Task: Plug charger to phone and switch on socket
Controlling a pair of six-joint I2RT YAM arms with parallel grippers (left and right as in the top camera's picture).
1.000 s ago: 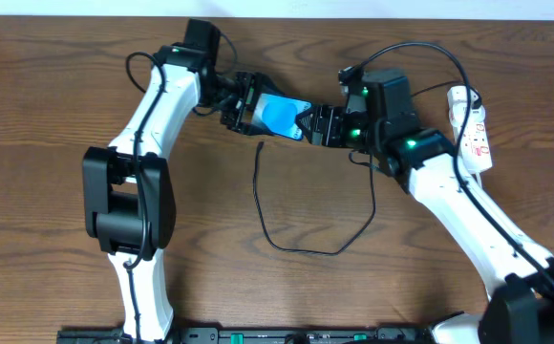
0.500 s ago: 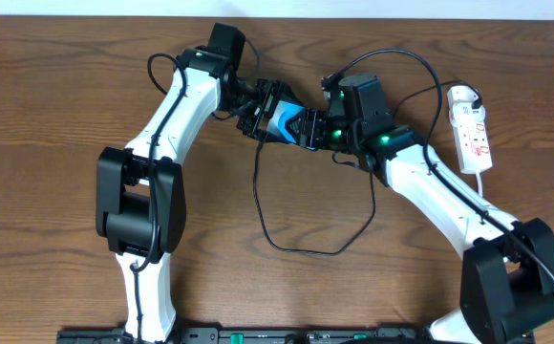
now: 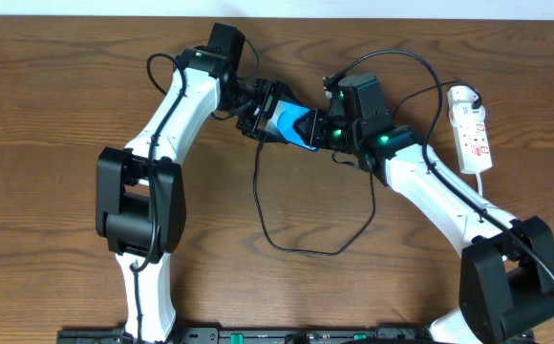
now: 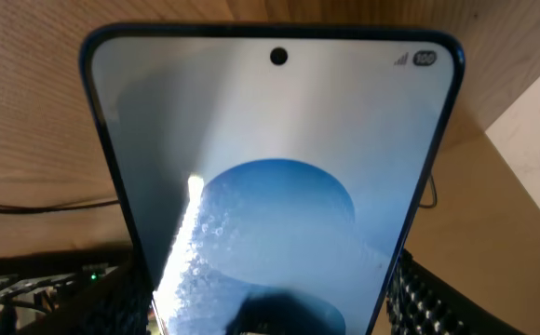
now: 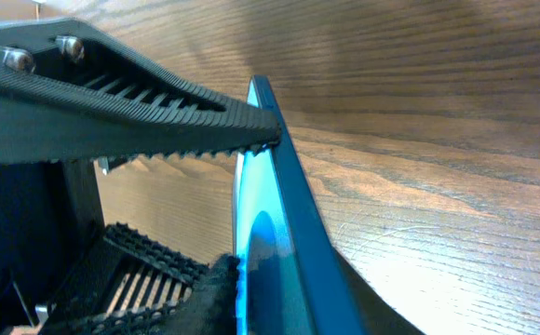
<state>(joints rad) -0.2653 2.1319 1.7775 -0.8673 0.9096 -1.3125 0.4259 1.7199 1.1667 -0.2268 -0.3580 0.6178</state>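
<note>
The phone, its screen bright blue-cyan, is held tilted above the table between both grippers. My left gripper is shut on its side edges. The left wrist view shows the phone's screen between the jaws. My right gripper is still closing on the phone's other end. The right wrist view shows the phone edge-on in the jaws. The charger's thin black cable lies looped on the table, its plug tip just below the phone and held by nothing. The socket lies at the far right.
The cable's far end runs up behind the right arm, and I cannot see the adapter. The socket's white cord trails toward the front. A light wall edge borders the far side of the brown wooden table.
Over the last second both arms shifted, and the right gripper closed in over more of the phone. The phone now shows shorter from above. Only the right gripper's fingers visibly moved, drawing together, in the last half second.
</note>
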